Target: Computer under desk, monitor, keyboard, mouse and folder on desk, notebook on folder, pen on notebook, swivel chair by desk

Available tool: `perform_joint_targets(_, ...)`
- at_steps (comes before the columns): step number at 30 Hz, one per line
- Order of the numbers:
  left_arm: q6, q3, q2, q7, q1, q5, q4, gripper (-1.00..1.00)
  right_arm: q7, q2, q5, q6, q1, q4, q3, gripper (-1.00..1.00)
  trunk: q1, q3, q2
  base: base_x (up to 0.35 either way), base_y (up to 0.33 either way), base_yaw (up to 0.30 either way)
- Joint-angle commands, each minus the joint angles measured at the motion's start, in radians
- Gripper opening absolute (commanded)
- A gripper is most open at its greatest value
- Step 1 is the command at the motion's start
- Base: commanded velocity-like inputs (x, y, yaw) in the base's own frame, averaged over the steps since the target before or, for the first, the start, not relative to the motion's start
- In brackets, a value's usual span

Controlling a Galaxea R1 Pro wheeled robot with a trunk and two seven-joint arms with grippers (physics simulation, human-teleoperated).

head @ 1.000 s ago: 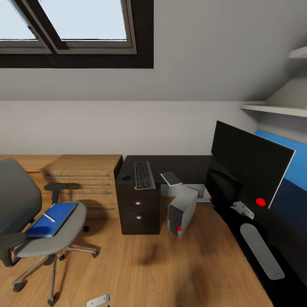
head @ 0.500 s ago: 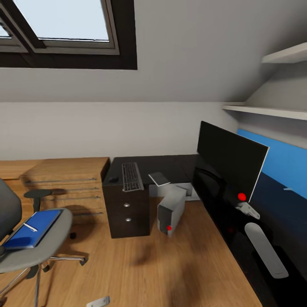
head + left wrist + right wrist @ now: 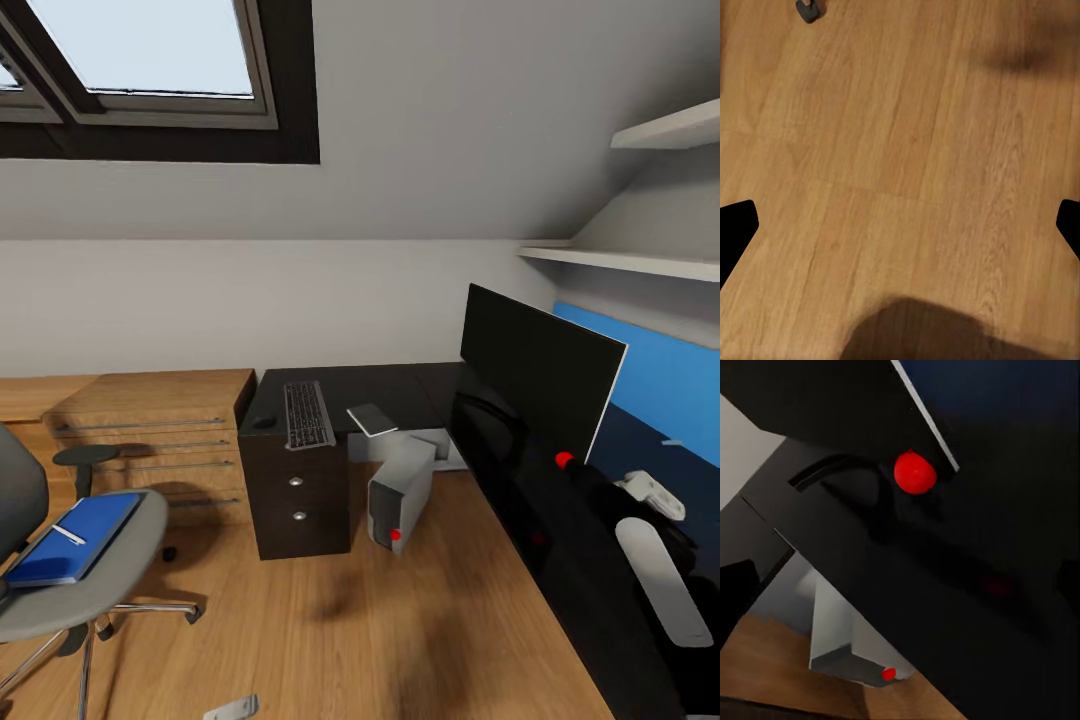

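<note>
On the far left the swivel chair (image 3: 70, 570) carries the blue folder (image 3: 72, 537) on its grey seat, with the white pen (image 3: 68, 534) lying on top. The folder's long axis runs away from the robot toward the wooden drawer chest (image 3: 150, 440). The chair sits on the left arm's side, so that arm looks the nearer for a pickup. The left gripper (image 3: 900, 225) hangs spread wide over the bare wooden floor (image 3: 900, 150).

Further right, on the desk (image 3: 400, 385), lie the mouse (image 3: 265, 422), the keyboard (image 3: 307, 414) and the notebook (image 3: 372, 419). The computer (image 3: 400, 493) stands below, by the drawer unit.

On the right the monitor (image 3: 535, 365) stands on the desk's long wing. The right gripper (image 3: 655, 495) hovers beside its red dot; whether its jaws are parted I cannot tell.
</note>
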Motion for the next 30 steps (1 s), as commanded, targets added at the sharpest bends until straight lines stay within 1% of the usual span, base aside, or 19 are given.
perform_joint_targets(1, -0.005, -0.008, 0.001, 0.007, -0.001, 0.011, 0.0, 1.0, -0.005, -0.001, -0.002, 0.005, -0.001, 0.001, -0.02, 1.0, 0.0, -0.001, -0.001, 0.0, 0.0, -0.002)
perform_joint_targets(2, -0.005, -0.008, 0.001, 0.007, -0.001, 0.011, 0.0, 1.0, -0.005, -0.001, 0.001, 0.005, -0.001, 0.006, -0.038, 1.0, 0.0, -0.001, -0.001, 0.0, 0.0, -0.002)
perform_joint_targets(3, -0.005, -0.008, 0.001, 0.007, -0.001, 0.011, 0.0, 1.0, -0.004, -0.002, 0.008, 0.005, -0.001, 0.023, -0.073, 1.0, 0.0, -0.001, -0.001, 0.0, 0.0, 0.0)
perform_joint_targets(4, -0.005, -0.008, 0.001, 0.007, -0.001, 0.011, 0.0, 1.0, -0.003, -0.002, 0.012, 0.005, -0.001, 0.036, -0.088, 1.0, 0.0, -0.001, -0.001, 0.0, 0.0, 0.0)
perform_joint_targets(5, -0.005, -0.008, 0.001, 0.007, -0.001, 0.011, 0.0, 1.0, -0.002, -0.005, 0.025, 0.005, -0.002, 0.086, -0.124, 1.0, 0.0, -0.001, -0.001, 0.0, 0.0, 0.0)
perform_joint_targets(7, -0.005, -0.008, 0.001, 0.007, -0.001, 0.011, 0.0, 1.0, -0.001, -0.011, 0.036, 0.004, -0.005, 0.122, -0.139, 1.0, 0.0, -0.001, -0.001, 0.0, 0.0, 0.0)
perform_joint_targets(9, -0.005, -0.008, 0.001, 0.007, -0.001, 0.011, 0.0, 1.0, 0.0, -0.029, 0.052, 0.002, -0.01, 0.181, -0.152, 1.0, 0.0, -0.001, -0.001, 0.0, 0.0, 0.0)
perform_joint_targets(10, -0.005, -0.008, 0.001, 0.007, -0.001, 0.011, 0.0, 1.0, 0.001, -0.043, 0.059, -0.006, -0.018, 0.225, -0.157, 1.0, 0.0, -0.001, -0.001, 0.0, 0.0, 0.0)
perform_joint_targets(11, -0.005, -0.008, 0.002, 0.007, -0.001, 0.011, 0.0, 1.0, 0.005, -0.072, 0.067, -0.04, -0.038, 0.293, -0.161, 1.0, 0.0, -0.001, -0.001, 0.0, 0.0, 0.0)
perform_joint_targets(13, -0.005, -0.008, 0.001, 0.007, -0.001, 0.011, 0.001, 1.0, 0.016, -0.102, 0.081, -0.103, -0.065, 0.371, -0.163, 1.0, 0.0, -0.001, -0.001, 0.0, 0.0, 0.0)
perform_joint_targets(14, -0.005, -0.008, 0.001, 0.007, -0.001, 0.011, 0.001, 1.0, 0.022, -0.111, 0.09, -0.128, -0.077, 0.403, -0.163, 1.0, 0.0, -0.001, -0.001, 0.0, 0.0, 0.0)
perform_joint_targets(15, -0.006, -0.008, 0.001, 0.007, -0.001, 0.011, 0.001, 1.0, 0.147, -0.154, 0.284, -0.296, -0.21, 0.715, -0.159, 1.0, 0.0, -0.001, -0.001, 0.0, 0.0, 0.0)
perform_joint_targets(17, -0.007, -0.006, 0.002, 0.007, -0.001, 0.01, 0.0, 1.0, 0.195, -0.156, 0.361, -0.337, -0.253, 0.816, -0.159, 1.0, 0.0, -0.001, -0.001, 0.0, 0.0, 0.0)
perform_joint_targets(18, -0.007, -0.004, 0.003, 0.007, -0.001, 0.01, 0.0, 1.0, 0.243, -0.158, 0.437, -0.389, -0.302, 0.922, -0.158, 1.0, 0.0, -0.001, -0.001, 0.0, 0.0, 0.0)
perform_joint_targets(19, -0.008, -0.002, 0.008, 0.008, -0.001, 0.011, -0.001, 1.0, 0.319, -0.157, 0.564, -0.514, -0.419, 1.128, -0.159, 1.0, 0.0, -0.001, -0.001, 0.0, 0.0, 0.0)
perform_joint_targets(21, -0.013, -0.001, 0.011, 0.008, -0.001, 0.011, -0.002, 1.0, 0.348, -0.145, 0.619, -0.589, -0.486, 1.221, -0.158, 1.0, 0.0, -0.001, -0.001, 0.0, 0.0, 0.0)
perform_joint_targets(22, -0.018, -0.001, 0.011, 0.008, -0.001, 0.011, -0.003, 1.0, 0.354, -0.14, 0.631, -0.605, -0.5, 1.24, -0.158, 1.0, 0.0, -0.001, -0.001, 0.0, 0.0, 0.0)
perform_joint_targets(24, -0.063, -0.001, 0.012, 0.007, -0.001, 0.01, -0.003, 1.0, 0.374, -0.124, 0.673, -0.653, -0.541, 1.302, -0.156, 1.0, 0.0, -0.001, -0.001, 0.01, 0.0, 0.0)
perform_joint_targets(30, -0.084, -0.005, 0.01, 0.007, -0.001, 0.01, -0.003, 1.0, 0.386, -0.12, 0.695, -0.672, -0.555, 1.323, -0.154, 1.0, 0.0, -0.001, -0.001, 0.221, 0.0, 0.0)
